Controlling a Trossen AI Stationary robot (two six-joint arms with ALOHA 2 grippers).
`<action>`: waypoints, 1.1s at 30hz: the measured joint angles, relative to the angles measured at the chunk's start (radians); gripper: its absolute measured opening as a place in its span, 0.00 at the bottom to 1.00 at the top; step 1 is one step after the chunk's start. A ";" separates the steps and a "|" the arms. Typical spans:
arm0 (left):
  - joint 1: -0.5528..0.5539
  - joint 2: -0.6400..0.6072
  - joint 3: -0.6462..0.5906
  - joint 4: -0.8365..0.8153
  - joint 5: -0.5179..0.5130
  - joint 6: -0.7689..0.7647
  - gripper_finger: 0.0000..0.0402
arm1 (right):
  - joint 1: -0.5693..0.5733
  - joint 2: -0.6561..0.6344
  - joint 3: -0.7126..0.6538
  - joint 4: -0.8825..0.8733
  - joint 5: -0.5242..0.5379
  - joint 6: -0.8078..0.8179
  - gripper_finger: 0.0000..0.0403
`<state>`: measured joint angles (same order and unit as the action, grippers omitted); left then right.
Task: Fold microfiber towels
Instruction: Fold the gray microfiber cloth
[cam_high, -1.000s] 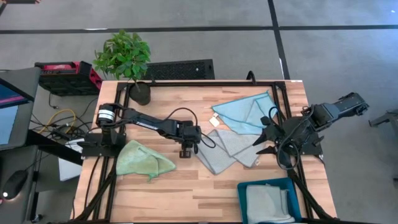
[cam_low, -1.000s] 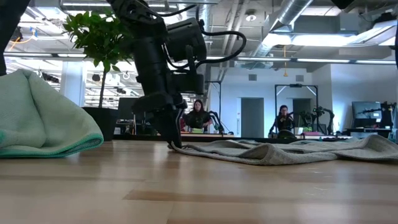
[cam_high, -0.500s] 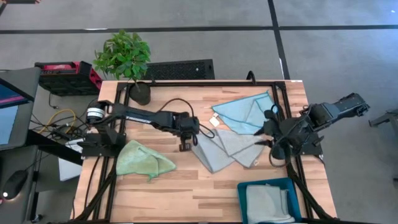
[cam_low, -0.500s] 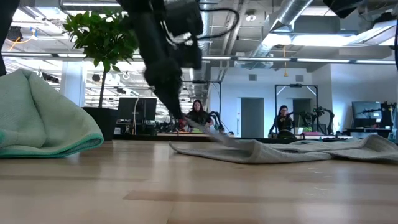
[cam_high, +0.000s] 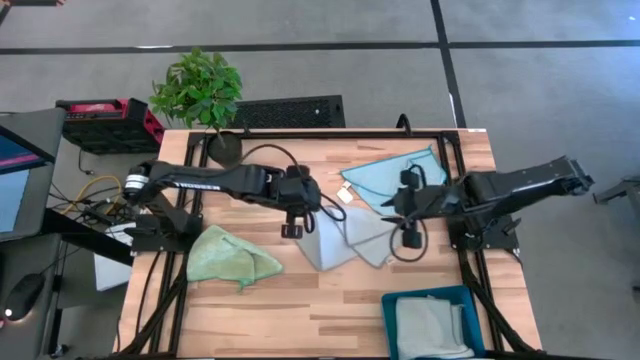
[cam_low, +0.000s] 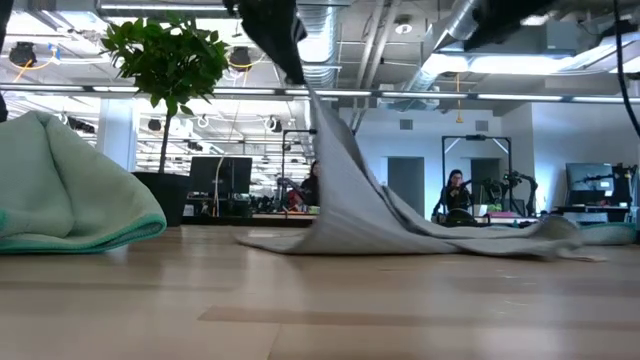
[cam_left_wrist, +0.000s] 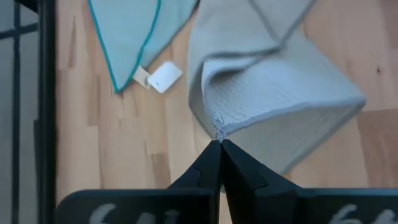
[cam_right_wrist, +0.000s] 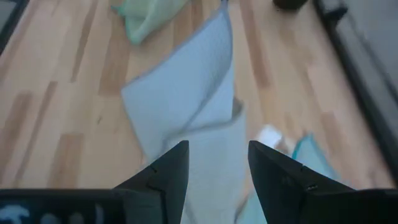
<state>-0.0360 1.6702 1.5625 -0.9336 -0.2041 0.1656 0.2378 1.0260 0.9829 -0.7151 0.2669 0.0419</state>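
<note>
A wooden table (cam_high: 270, 300) is carrying everything. A grey towel (cam_high: 345, 240) is lying near its middle, one corner raised off the wood. A blue towel (cam_high: 395, 180) is spreading flat just behind the grey one, touching it. A green towel (cam_high: 230, 257) is sitting crumpled well to the left of the grey one. A teal bin (cam_high: 392, 310) is resting in front of it, toward the right. A potted plant (cam_high: 205, 100) is standing far behind-left.
</note>
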 joint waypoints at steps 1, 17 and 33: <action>-0.005 0.001 0.020 -0.010 -0.003 0.002 0.00 | -0.010 0.015 0.000 0.027 0.000 -0.031 0.46; -0.012 -0.001 0.446 -0.264 -0.186 0.010 0.00 | -0.122 0.214 0.000 0.282 -0.003 -0.127 0.46; -0.031 0.000 0.446 -0.336 -0.158 -0.030 0.00 | -0.112 0.500 0.000 0.881 0.173 -0.094 0.45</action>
<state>-0.0666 1.6703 2.0087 -1.2697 -0.3626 0.1360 0.1255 1.5256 0.9825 0.1660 0.4396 -0.0518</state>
